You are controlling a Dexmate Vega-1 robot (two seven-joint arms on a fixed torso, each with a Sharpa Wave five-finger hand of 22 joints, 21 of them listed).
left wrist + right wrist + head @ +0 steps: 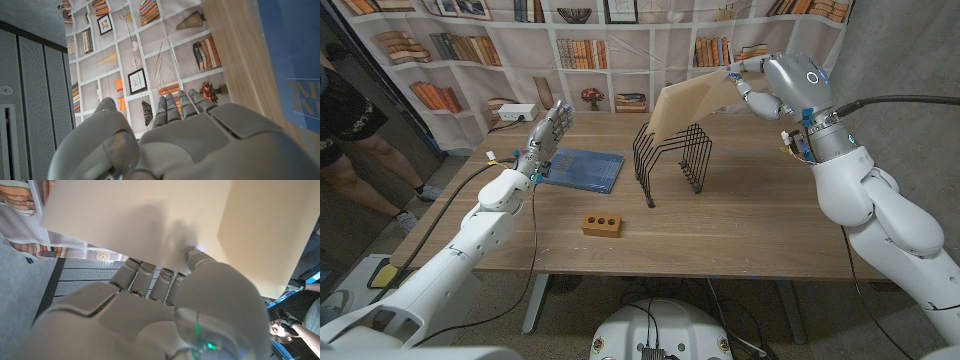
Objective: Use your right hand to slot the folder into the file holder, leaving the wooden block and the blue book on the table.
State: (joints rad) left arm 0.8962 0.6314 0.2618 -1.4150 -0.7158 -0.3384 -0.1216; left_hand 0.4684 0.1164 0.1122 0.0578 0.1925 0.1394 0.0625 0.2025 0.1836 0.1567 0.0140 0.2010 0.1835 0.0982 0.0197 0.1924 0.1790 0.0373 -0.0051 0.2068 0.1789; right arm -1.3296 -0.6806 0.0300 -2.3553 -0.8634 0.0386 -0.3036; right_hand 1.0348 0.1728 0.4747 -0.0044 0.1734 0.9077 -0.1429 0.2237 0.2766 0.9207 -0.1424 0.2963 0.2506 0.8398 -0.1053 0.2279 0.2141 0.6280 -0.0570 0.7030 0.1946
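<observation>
My right hand [757, 82] grips the top corner of a tan folder [686, 105] and holds it in the air, tilted, with its lower edge just above the black wire file holder [670, 155]. In the right wrist view the folder [150, 220] spreads beyond my right hand [165, 310], whose fingers curl against it. A blue book [582, 169] lies flat on the table left of the holder. A wooden block [602, 224] with three holes sits near the front. My left hand [545, 135] stands raised by the book's left edge, fingers apart, holding nothing.
The wooden table [750, 220] has bare room right of the holder. A white box [516, 113] sits at the back left corner. A bookshelf backdrop [470, 40] hangs behind. A person [350, 120] stands at the far left beyond the table.
</observation>
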